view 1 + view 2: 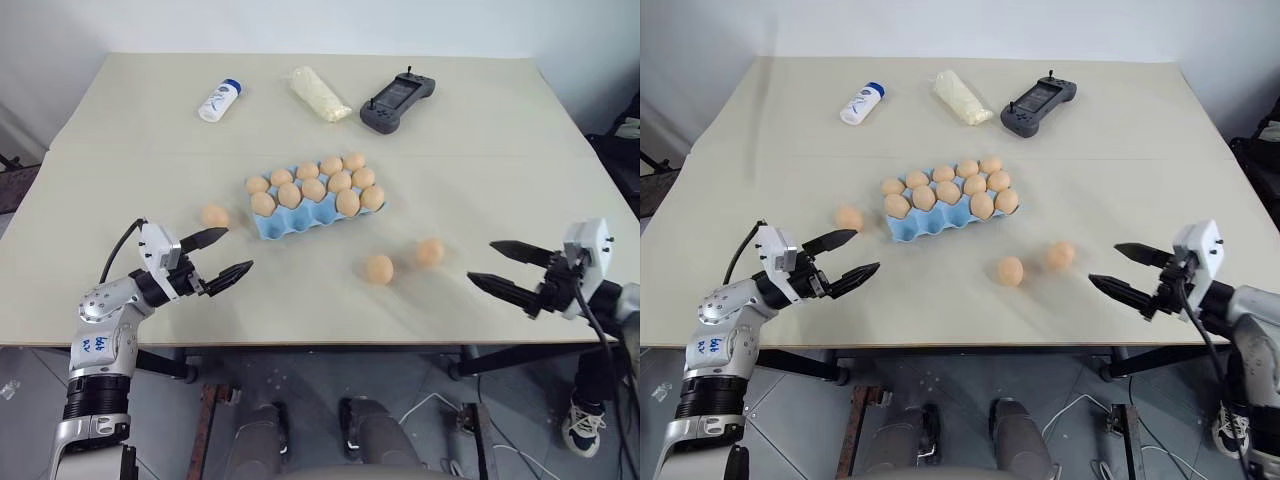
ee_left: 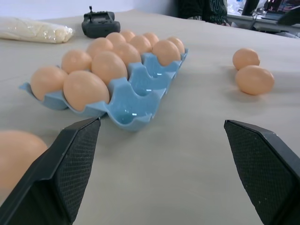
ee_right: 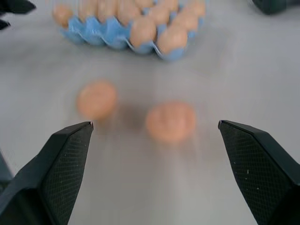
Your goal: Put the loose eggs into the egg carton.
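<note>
The light blue egg carton (image 1: 293,227) lies mid-table, its two back rows filled with tan eggs and its front row of cups bare but for two eggs at the right end. One loose egg (image 1: 215,215) rests just left of the carton. Two more loose eggs (image 1: 379,268) (image 1: 430,251) lie right of it, toward the front. My left gripper (image 1: 220,257) hovers open near the front left edge, just in front of the left egg. At the front right my right gripper (image 1: 508,268) stands open, pointing toward the two eggs (image 3: 171,121), nothing between its fingers.
Along the table's back lie a white bottle with a blue cap (image 1: 219,100), a clear bag of pale stuff (image 1: 319,94) and a dark grey controller (image 1: 396,102). The table's front edge (image 1: 330,344) runs just under both grippers.
</note>
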You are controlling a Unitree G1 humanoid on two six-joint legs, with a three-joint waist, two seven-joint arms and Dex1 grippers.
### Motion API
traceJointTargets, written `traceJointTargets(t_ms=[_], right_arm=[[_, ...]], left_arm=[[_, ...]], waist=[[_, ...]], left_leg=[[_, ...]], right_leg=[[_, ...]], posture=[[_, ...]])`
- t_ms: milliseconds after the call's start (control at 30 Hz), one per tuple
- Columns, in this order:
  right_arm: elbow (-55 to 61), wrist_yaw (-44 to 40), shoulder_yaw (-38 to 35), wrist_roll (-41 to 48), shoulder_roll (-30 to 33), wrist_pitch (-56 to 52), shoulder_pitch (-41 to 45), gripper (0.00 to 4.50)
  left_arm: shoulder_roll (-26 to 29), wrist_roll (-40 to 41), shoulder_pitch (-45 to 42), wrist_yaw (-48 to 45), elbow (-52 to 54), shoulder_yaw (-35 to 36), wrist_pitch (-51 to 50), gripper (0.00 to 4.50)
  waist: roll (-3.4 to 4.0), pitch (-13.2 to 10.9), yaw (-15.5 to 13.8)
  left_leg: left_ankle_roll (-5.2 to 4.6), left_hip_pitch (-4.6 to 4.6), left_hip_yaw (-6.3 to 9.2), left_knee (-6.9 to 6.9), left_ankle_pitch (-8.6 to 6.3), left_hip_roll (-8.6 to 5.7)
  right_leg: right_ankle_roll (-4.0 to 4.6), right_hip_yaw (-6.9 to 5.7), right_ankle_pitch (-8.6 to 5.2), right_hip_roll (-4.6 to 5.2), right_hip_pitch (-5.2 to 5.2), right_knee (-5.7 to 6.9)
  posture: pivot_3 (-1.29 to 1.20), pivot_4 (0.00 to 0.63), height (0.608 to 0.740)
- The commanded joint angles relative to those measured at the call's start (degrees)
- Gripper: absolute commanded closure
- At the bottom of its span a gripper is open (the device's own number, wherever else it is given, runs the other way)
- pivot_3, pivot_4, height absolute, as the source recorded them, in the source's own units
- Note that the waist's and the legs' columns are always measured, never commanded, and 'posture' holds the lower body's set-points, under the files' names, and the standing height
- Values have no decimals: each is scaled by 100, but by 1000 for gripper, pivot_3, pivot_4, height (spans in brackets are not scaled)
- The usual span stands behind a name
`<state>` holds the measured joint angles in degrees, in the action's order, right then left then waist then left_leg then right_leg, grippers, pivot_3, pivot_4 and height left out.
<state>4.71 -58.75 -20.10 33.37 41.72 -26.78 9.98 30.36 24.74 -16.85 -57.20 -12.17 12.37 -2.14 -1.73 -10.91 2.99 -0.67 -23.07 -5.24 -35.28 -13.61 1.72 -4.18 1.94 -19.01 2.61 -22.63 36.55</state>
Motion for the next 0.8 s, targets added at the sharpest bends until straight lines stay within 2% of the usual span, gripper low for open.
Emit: traceJointTargets(t_ms=[33,167,400,700,800], right_arm=[[152,477,129,10,-328,112,302,21],[-117,891,571,-407,-742,342,595,21],[-1006,1276,1095,-1123,-1099,914,931,21],[-1810,1581,1210,-1585,-1203,1500,1184,21],[-1840,1619,1183,-1596,-1207,1586,1208,647]], left_arm=[[18,67,-4,-17,82,66,116,0],[-3,66,17,13,122,63,124,0],[-34,75,78,77,230,74,114,0],[-3,117,217,157,399,120,102,0],[-12,124,252,179,443,127,95,0]], waist=[[0,0,-10],[0,0,-9],[0,0,-13],[0,0,9],[0,0,8]], left_leg=[[0,0,0,0,0,0],[0,-1,1,0,0,0],[-1,-6,0,0,1,-1],[-4,-4,-3,0,3,-2],[-3,-4,-3,0,4,-1]], right_leg=[[0,0,0,0,0,0],[0,-2,0,0,-1,0],[0,-3,0,2,-6,-1],[0,-3,0,2,-6,7],[0,-3,0,1,-6,11]], posture=[[0,150,740],[0,150,740],[0,150,740],[0,150,740],[0,150,740]])
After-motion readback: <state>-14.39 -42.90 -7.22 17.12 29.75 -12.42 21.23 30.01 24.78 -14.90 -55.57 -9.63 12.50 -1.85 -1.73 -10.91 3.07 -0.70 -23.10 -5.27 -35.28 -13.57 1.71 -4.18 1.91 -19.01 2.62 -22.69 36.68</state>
